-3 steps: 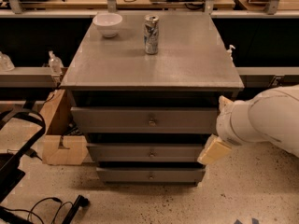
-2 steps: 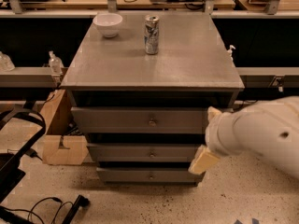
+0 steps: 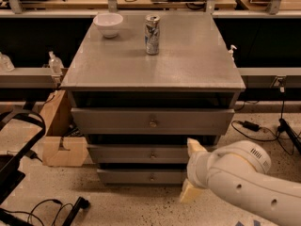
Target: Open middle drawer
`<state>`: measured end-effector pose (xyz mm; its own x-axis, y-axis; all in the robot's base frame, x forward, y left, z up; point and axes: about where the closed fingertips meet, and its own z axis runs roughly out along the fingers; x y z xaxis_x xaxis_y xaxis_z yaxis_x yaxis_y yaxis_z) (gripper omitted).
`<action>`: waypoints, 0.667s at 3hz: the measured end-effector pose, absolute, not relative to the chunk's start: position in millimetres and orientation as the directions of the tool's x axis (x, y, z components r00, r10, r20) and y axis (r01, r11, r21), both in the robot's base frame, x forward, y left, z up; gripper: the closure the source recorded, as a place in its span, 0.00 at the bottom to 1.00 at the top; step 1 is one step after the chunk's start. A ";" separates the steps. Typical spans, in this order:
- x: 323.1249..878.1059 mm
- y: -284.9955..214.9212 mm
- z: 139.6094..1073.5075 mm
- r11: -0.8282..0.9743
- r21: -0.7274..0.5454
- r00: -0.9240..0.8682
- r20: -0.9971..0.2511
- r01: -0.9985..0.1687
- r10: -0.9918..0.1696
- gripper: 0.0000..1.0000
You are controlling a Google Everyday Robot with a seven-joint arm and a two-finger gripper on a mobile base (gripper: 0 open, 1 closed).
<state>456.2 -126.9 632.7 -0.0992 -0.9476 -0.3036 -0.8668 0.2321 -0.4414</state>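
— Where is the middle drawer point(image 3: 131, 153)?
— It is the second of three in the front of the cabinet point(image 3: 150, 86), slim and grey, with a small brass knob point(image 3: 153, 155) in its centre.
— And the gripper?
— The gripper point(image 3: 192, 169) is low at the cabinet's front right, before the right end of the middle drawer. Its cream fingers point(image 3: 195, 147) are spread well apart and hold nothing.
— What stands on the cabinet?
— On the counter point(image 3: 188, 60), which is the cabinet's top, a white bowl point(image 3: 108, 24) is at the back left, and a can point(image 3: 152, 28) is upright near it.
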 end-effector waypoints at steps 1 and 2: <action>452.8 -121.2 604.5 0.189 -0.434 -0.078 -0.261 -0.881 -0.962 0.00; 465.0 -126.0 577.0 0.190 -0.434 -0.104 -0.215 -0.881 -0.971 0.00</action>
<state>465.0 -126.0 577.0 -0.1036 -0.9711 -0.2150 -0.8807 0.1901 -0.4339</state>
